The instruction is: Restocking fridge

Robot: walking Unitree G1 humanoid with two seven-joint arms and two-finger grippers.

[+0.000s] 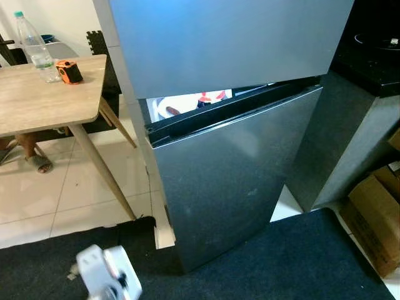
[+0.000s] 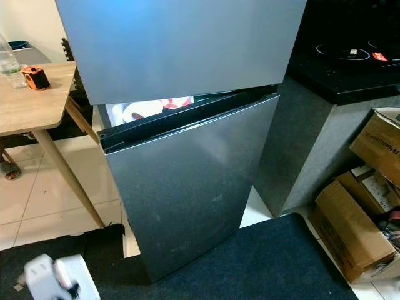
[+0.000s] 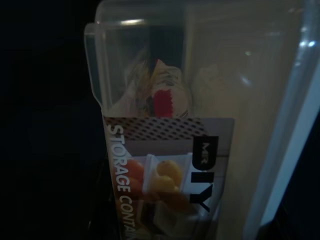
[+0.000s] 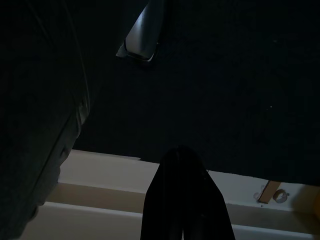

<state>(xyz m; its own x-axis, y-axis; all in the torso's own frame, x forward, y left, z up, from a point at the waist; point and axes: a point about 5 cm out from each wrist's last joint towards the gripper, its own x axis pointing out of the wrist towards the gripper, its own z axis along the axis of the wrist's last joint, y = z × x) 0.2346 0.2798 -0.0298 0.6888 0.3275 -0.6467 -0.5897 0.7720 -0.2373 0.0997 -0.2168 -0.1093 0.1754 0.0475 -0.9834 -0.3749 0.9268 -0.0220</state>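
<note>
Two steel-grey fridge (image 1: 231, 187) doors, lower ajar.

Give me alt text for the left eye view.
A grey two-door fridge stands ahead, its lower door ajar so a strip of lit interior shows at the top. To the left, a wooden table holds a water bottle and an orange tape measure.

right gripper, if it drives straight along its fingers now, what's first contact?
Most likely the floor. In the right wrist view the right gripper points down at the dark carpet, past the pale floor strip. Nothing stands between them, though depth is hard to judge in the dim picture.
</note>
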